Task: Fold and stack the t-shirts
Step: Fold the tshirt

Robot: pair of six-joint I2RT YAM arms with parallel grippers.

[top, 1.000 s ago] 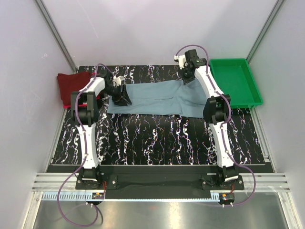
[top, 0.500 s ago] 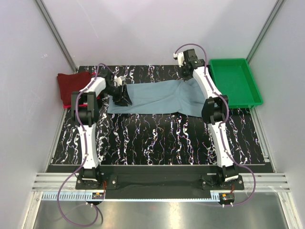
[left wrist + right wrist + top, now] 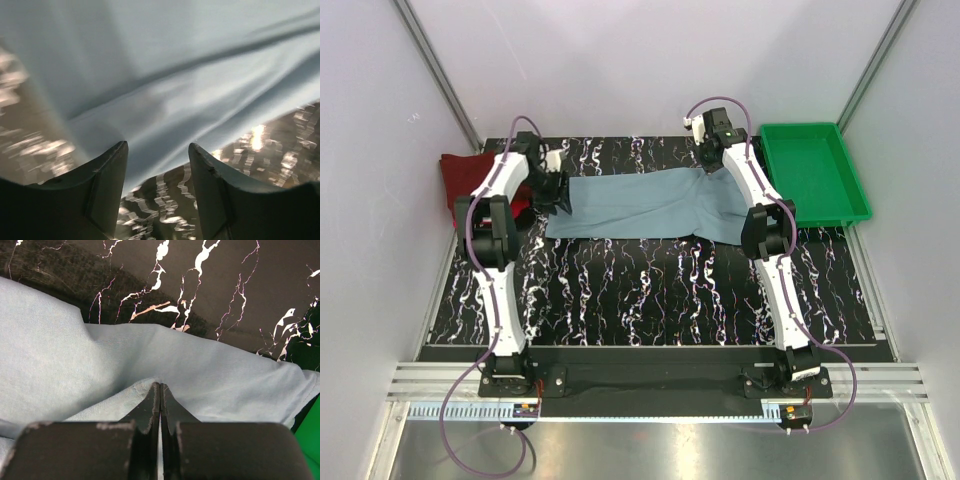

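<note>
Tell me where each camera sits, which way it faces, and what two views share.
Top external: above and behind the arms, looking down on the black white-veined table; both arms, left hand and right hand show.
Left wrist: on the left arm, looking past its open fingers at the large grey-blue cloth t-shirt.
Right wrist: looking along its shut fingers, which pinch a fold of that shirt.
Shared: all three see the t-shirt and table; top and right wrist see the green plastic tray.

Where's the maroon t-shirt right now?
Top view: the maroon t-shirt lies at the far-left edge of the table, partly hidden by the left arm, just left of the grey-blue t-shirt.
</note>
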